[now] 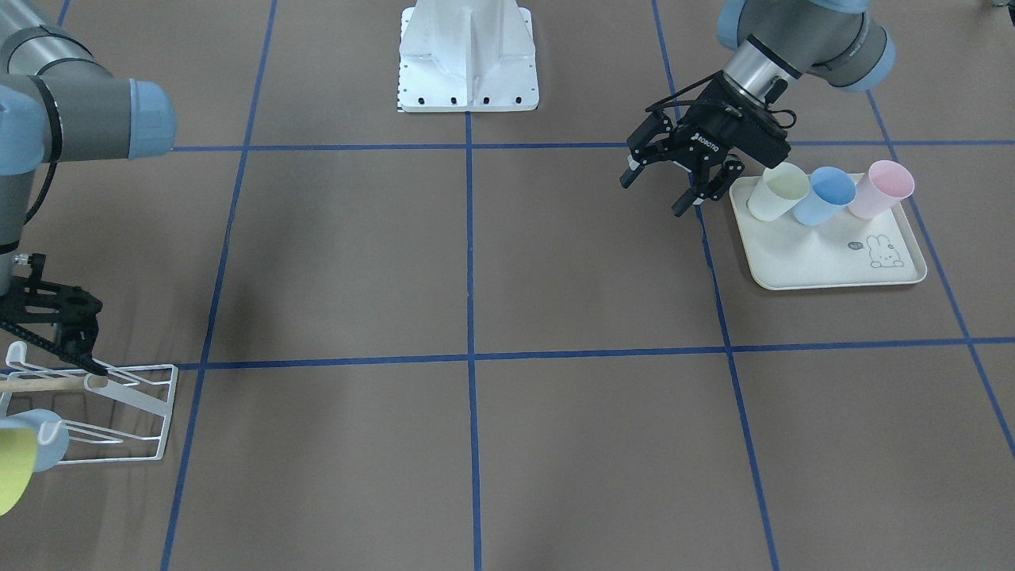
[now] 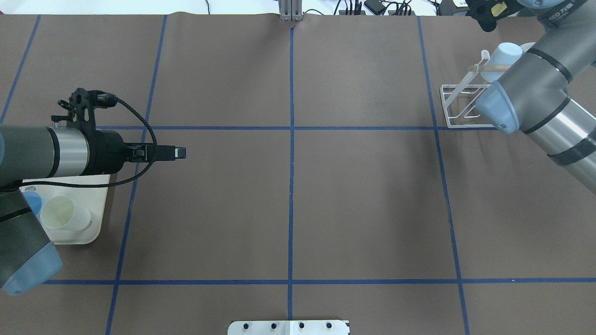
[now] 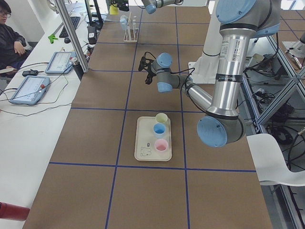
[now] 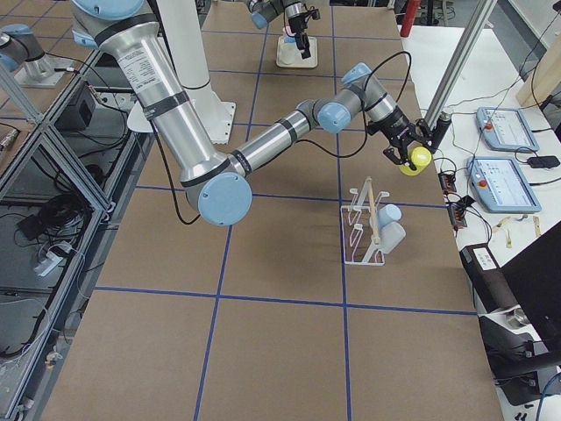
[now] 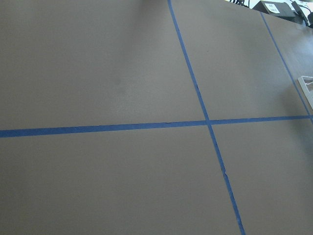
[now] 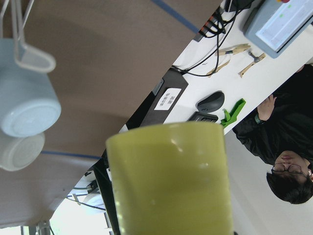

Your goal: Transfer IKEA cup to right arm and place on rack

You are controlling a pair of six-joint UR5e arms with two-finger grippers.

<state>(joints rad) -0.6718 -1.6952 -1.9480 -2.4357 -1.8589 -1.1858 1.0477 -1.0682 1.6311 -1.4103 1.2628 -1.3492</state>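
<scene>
My right gripper (image 4: 405, 149) is shut on a yellow-green IKEA cup (image 4: 420, 160) and holds it in the air just beyond the white wire rack (image 4: 366, 226). The cup fills the lower part of the right wrist view (image 6: 168, 181) and shows at the left edge of the front view (image 1: 12, 468). The rack (image 1: 111, 404) has a wooden dowel and carries a light blue cup (image 6: 24, 98) and a white cup (image 6: 22, 152). My left gripper (image 1: 653, 195) is open and empty, next to the tray's inner edge.
A cream rabbit-print tray (image 1: 833, 266) holds a pale yellow cup (image 1: 777, 194), a blue cup (image 1: 825, 194) and a pink cup (image 1: 880, 189). The robot's white base (image 1: 468, 59) stands at mid-table. An operator sits at a side desk (image 3: 12, 36).
</scene>
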